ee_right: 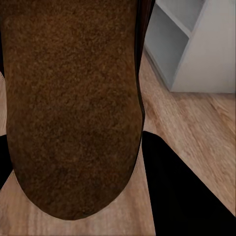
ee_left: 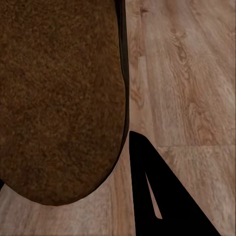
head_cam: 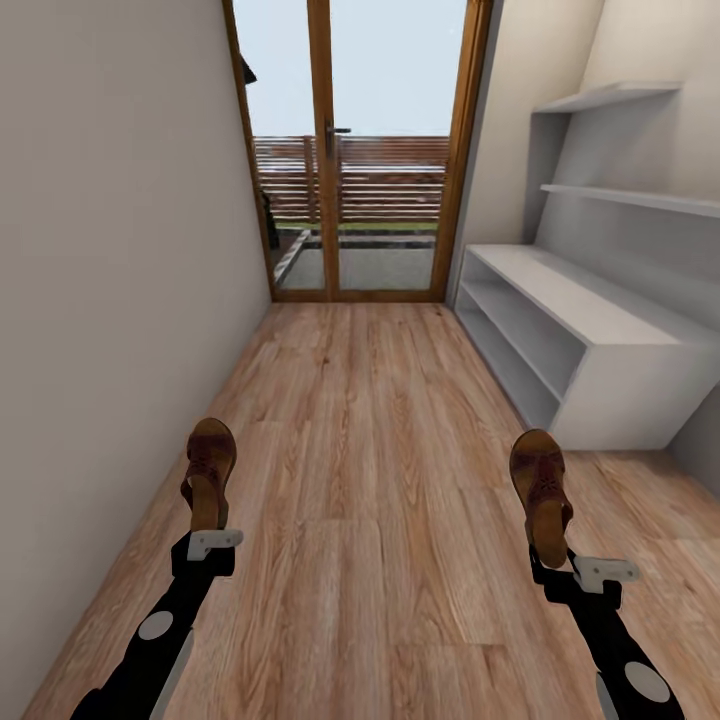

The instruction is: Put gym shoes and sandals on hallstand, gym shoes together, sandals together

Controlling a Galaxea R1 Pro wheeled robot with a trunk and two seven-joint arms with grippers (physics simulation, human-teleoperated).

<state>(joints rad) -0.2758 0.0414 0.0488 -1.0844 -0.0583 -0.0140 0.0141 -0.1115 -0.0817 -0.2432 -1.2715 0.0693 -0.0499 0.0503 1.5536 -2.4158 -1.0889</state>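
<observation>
Two sandals [head_cam: 209, 468] [head_cam: 541, 483], each clamped between fingers [head_cam: 207, 535] [head_cam: 552, 560]

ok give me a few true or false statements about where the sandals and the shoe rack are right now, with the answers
1. Each gripper holds one brown sandal. True: the left gripper grips the left-hand sandal and the right gripper grips the right-hand sandal.
2. Both sandals already sit on the hallstand. False: they are held above the corridor floor, off the rack.
3. The hallstand stands against the wall on the robot's right. True.
4. A pair of sneakers fills the hallstand's lower tier. False: the tiers in the head view look bare.
5. The corridor ends in a solid white door. False: it ends in a wood-framed glass door.
</observation>
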